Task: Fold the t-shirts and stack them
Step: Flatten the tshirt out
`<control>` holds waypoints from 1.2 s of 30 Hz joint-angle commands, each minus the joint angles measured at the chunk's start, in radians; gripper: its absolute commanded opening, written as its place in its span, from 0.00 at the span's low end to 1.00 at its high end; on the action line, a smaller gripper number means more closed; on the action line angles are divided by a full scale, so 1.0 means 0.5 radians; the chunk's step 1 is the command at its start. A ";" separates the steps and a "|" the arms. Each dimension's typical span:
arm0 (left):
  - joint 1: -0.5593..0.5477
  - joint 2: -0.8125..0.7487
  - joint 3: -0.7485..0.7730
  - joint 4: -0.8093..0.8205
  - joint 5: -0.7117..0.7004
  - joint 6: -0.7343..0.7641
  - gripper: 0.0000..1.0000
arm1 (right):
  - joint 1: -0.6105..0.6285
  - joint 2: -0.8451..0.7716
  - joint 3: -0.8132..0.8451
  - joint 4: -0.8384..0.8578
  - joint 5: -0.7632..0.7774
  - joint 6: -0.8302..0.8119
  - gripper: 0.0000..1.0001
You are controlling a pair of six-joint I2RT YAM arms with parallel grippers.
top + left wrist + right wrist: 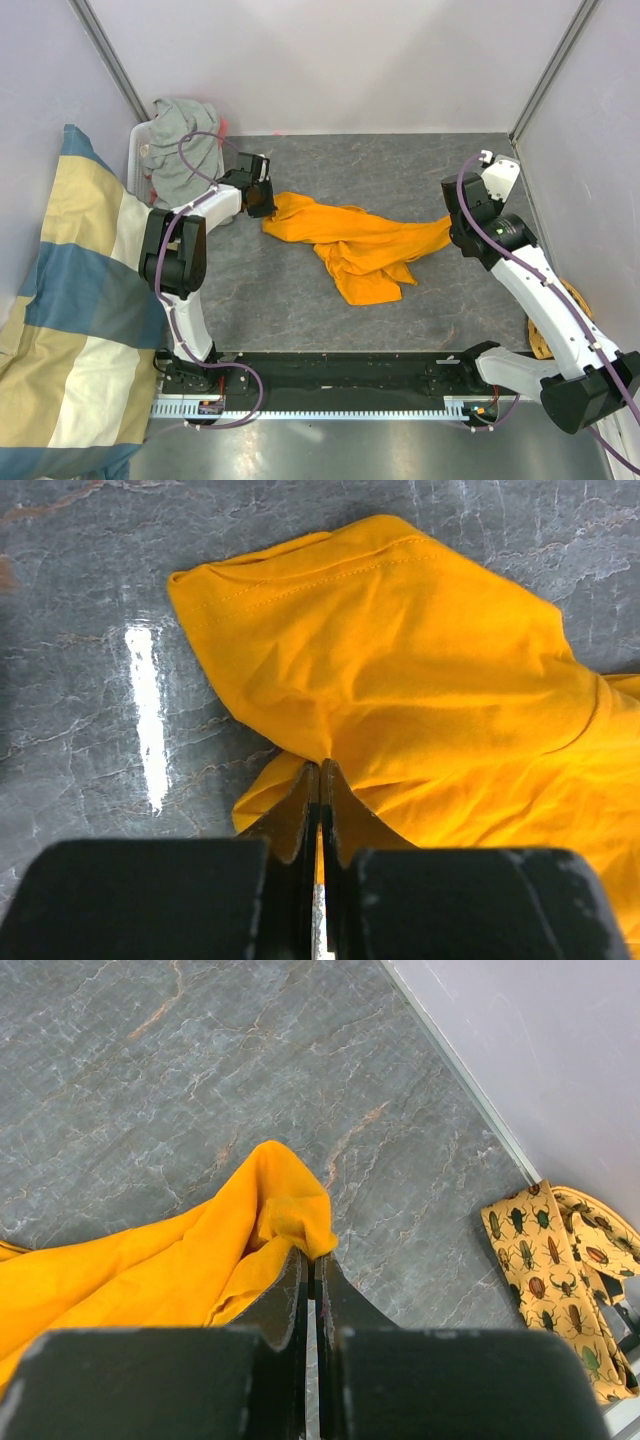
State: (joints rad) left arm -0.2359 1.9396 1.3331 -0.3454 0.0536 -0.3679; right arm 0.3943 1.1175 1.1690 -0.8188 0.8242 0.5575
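The orange t-shirt (360, 245) lies crumpled across the middle of the grey table, stretched a little between both arms. My left gripper (262, 205) is shut on its left end; in the left wrist view the closed jaws (320, 765) pinch a fold of the orange t-shirt (400, 660). My right gripper (452, 228) is shut on the shirt's right tip, and the right wrist view shows that gripper (313, 1257) biting a bunched corner of the orange cloth (150, 1260). The grey t-shirt (185, 150) sits heaped in a white basket (137, 150) at the back left.
A large cream-and-blue blocked cloth (70, 320) hangs over the left side. A yellow beetle-print fabric (560, 1260) lies by the right wall. Pale walls close in the table at the back and on both sides.
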 commanded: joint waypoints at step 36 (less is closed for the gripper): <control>0.073 -0.823 2.123 -1.128 -0.242 0.414 0.02 | -0.083 -0.149 0.374 0.238 0.511 -0.259 0.00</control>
State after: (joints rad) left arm -0.2230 1.5639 2.2665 -0.8845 0.0055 -0.2329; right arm 0.3630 1.0615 1.2846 -0.7643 0.9764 0.4973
